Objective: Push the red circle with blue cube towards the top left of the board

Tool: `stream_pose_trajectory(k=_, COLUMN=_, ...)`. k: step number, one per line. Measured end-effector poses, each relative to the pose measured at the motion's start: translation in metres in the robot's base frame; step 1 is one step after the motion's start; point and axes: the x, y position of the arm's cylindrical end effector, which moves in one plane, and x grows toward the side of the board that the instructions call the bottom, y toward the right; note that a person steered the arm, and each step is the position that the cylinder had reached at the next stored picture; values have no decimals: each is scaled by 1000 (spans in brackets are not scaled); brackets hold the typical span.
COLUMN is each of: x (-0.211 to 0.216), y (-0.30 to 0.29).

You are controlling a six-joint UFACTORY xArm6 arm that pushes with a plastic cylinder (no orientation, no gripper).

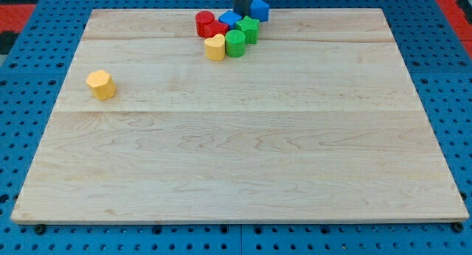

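**Near the top edge, a cluster of blocks around the rod**

At the view's top centre of the table, blocks crowd together: one red circle, a second red block partly hidden, two blue blocks, two green blocks and one yellow block. One blue triangular block sits just right of the rod; the other blue block sits beside the red circle. The green blocks touch each other, with the yellow block at their left. Another yellow block lies alone, well apart at the view's left. My tip stands between the two blue blocks. No gripper exists on this arm, so its state cannot be told.
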Motion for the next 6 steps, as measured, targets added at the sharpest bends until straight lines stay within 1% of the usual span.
stream_pose_trajectory(k=1, x=20, y=10)
stream_pose_trajectory(k=2, x=57, y=13)
stream_pose_trajectory(k=3, x=75, y=0)
stream_pose_trajectory(k=4, x=65, y=-18)
stream_pose_trajectory(k=6, x=48, y=46)
